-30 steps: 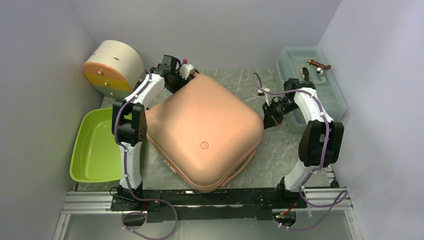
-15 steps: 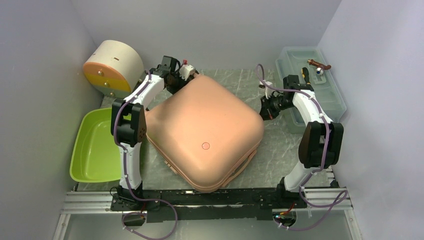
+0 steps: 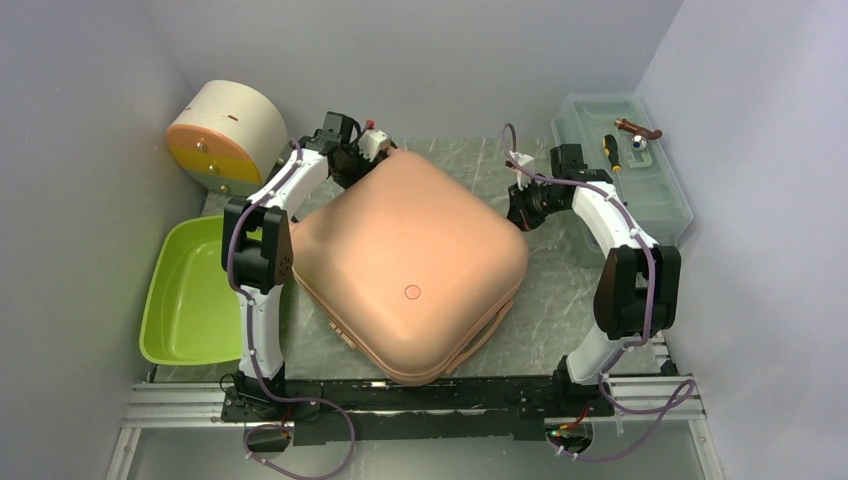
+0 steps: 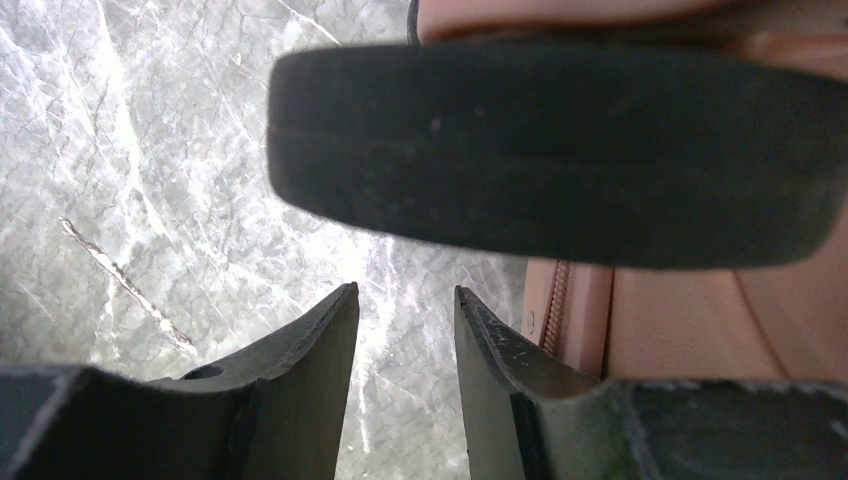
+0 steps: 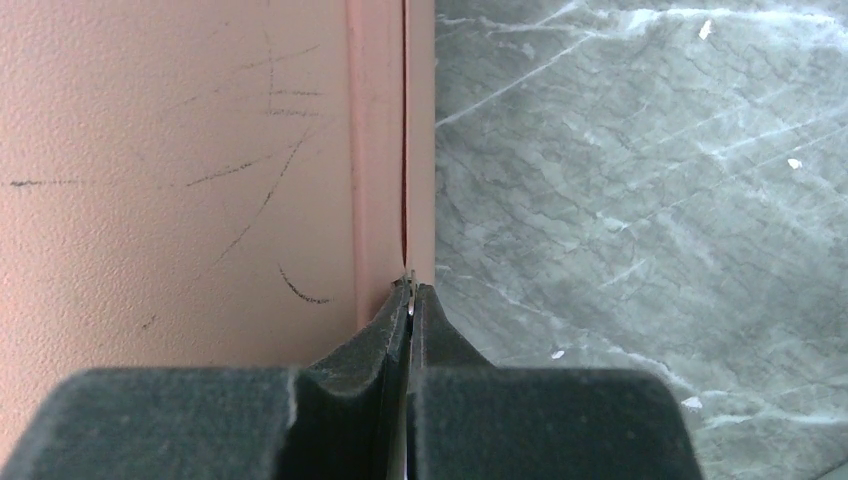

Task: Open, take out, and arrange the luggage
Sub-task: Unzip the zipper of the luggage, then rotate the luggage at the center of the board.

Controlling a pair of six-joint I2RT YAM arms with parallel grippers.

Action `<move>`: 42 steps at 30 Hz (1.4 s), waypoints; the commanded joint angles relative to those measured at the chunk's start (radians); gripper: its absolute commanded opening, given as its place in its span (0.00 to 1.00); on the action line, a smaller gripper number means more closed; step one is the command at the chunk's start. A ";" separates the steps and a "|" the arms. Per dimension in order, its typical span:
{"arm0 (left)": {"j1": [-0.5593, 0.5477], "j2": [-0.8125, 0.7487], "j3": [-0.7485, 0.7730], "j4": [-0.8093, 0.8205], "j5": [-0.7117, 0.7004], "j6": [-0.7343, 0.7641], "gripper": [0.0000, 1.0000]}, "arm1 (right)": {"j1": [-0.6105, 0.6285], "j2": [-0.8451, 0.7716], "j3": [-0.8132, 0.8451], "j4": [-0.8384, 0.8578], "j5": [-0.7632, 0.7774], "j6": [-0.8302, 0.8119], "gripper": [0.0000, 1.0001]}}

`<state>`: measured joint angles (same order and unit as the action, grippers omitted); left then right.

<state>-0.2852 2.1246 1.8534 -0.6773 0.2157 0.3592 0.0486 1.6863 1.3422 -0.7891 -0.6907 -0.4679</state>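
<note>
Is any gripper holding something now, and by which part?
The right gripper pinches a small metal tab, apparently the zipper pull, at the seam of the luggage. The left gripper is open beside a wheel and holds nothing.

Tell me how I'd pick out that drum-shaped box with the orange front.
Start at the big salmon-pink suitcase filling the middle of the table. Look left of its far corner, just beyond the lime-green tub. There sits the cream half-round box, the only thing with an orange and yellow face.
</note>
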 commanded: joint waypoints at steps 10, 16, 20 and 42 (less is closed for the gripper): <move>-0.093 -0.063 0.030 -0.172 0.157 -0.102 0.70 | 0.025 -0.026 0.018 0.279 0.088 -0.016 0.53; -0.010 -0.112 0.099 -0.182 0.148 -0.127 0.89 | -0.076 -0.221 -0.028 0.100 0.074 -0.245 0.98; 0.008 -0.181 0.111 -0.189 0.105 -0.105 0.99 | -0.138 -0.317 -0.061 -0.105 0.043 -0.440 1.00; 0.078 -0.624 -0.359 -0.148 -0.059 0.002 0.99 | -0.153 -0.617 -0.418 -0.264 -0.198 -0.727 1.00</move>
<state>-0.2047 1.5604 1.5654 -0.8318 0.1341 0.3199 -0.1112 1.0855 0.9710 -1.3201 -0.7586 -1.4117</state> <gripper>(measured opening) 0.995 0.996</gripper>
